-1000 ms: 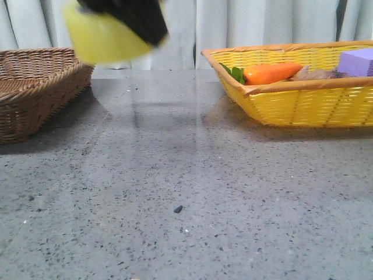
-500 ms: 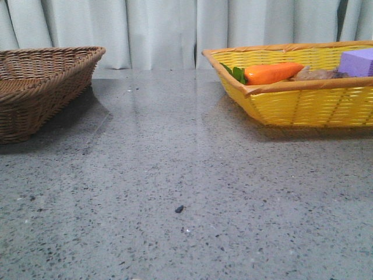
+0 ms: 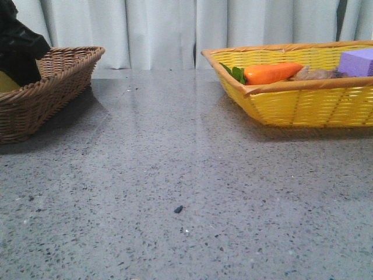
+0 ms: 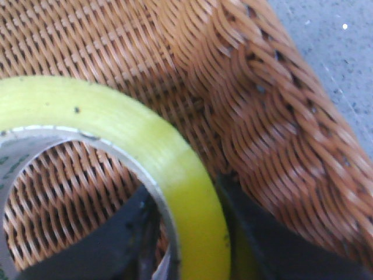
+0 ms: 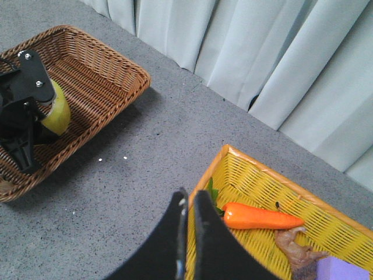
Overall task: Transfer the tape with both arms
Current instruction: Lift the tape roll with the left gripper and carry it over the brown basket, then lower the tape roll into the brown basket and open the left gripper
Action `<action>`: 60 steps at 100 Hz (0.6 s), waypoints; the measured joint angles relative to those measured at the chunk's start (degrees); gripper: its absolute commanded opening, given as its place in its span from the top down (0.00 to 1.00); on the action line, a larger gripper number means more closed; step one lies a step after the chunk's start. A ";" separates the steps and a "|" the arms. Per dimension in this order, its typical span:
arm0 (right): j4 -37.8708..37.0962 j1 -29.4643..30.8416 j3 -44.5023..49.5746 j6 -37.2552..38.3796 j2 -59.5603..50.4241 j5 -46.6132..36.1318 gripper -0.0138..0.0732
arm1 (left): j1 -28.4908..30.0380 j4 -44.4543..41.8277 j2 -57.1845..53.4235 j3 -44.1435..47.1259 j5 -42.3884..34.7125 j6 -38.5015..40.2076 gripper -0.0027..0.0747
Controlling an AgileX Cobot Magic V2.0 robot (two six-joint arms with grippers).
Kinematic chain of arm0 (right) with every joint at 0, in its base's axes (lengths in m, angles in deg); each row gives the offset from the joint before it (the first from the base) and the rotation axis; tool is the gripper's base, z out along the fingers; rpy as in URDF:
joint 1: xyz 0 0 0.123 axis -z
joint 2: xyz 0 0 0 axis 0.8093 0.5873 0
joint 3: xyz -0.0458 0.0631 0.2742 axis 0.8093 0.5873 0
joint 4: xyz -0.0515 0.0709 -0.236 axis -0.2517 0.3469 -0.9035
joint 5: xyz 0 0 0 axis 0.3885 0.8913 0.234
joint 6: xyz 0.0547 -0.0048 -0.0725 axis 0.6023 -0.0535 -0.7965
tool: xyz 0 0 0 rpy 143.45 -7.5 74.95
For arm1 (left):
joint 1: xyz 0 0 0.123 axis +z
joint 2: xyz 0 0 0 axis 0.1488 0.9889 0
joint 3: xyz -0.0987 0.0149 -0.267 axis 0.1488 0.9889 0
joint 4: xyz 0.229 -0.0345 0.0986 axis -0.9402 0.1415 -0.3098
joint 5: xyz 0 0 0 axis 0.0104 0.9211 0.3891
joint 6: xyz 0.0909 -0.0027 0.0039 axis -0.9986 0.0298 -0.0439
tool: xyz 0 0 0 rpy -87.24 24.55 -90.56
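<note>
The yellow tape roll hangs low inside the brown wicker basket, close over its woven floor. My left gripper is shut on the roll's wall, one finger inside the white core and the other outside. In the front view the black left arm dips into the basket at the far left, and a sliver of the tape shows over the rim. The right wrist view shows the tape in that gripper. My right gripper is shut and empty, high above the table.
The brown basket stands at the left. A yellow basket at the right holds an orange carrot, a purple block and a brownish item. Grey speckled table lies between them.
The left gripper with the tape was high in the front view, left that view, and now sits lower at the far left inside the brown basket.
</note>
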 measured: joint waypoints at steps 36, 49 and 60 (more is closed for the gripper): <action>-0.23 0.00 0.00 0.00 0.00 0.00 0.92 | 0.04 0.00 -0.39 -0.79 0.74 0.00 0.49; -0.20 0.00 0.00 0.60 -1.16 0.00 0.92 | 0.04 0.74 -3.65 -1.68 1.17 0.00 0.49; -0.20 0.00 0.26 0.83 -3.28 -0.27 0.92 | 0.04 3.98 -8.90 -2.08 -0.87 0.00 0.50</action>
